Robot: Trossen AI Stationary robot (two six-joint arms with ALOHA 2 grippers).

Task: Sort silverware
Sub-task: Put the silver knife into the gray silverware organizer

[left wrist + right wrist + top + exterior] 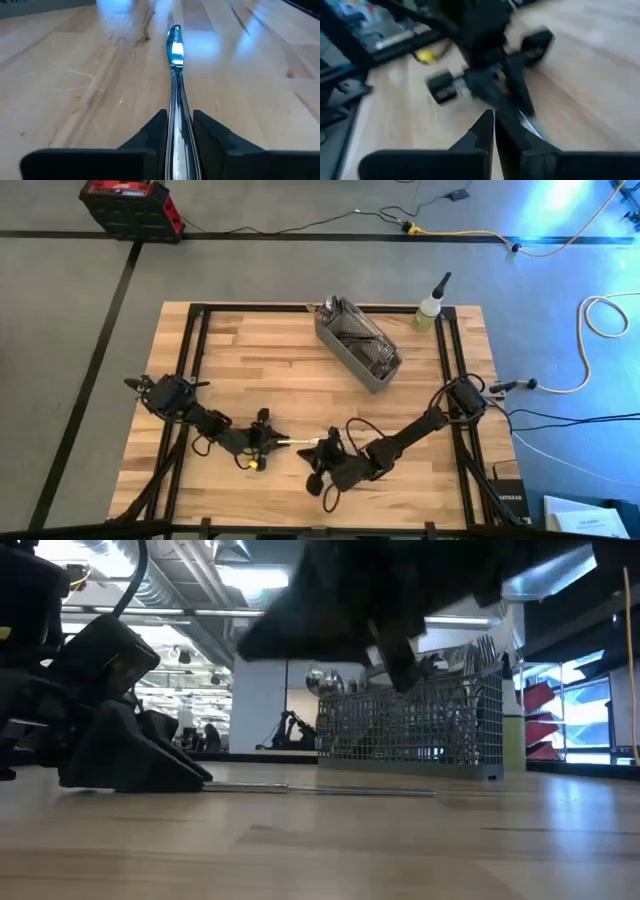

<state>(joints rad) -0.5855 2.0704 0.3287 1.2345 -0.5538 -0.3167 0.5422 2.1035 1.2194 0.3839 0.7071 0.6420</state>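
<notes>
The left gripper (177,131) clenched a knife (175,47) lying ahead along the table (75,75); release should come only once flat; the right gripper (494,132), fingers together, hovered opposite, well short of the mesh basket (358,345).

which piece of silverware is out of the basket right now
The slim shiny silver utensil clamped in the left end effector, flat on the wooden table; the others stand in the gray wire-mesh basket.

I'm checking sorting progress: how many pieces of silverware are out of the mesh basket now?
1: a utensil clamped in the left gripper, lying low over the table near its front middle. The rest stand in the mesh basket; others could be hidden beneath the arms.
</notes>
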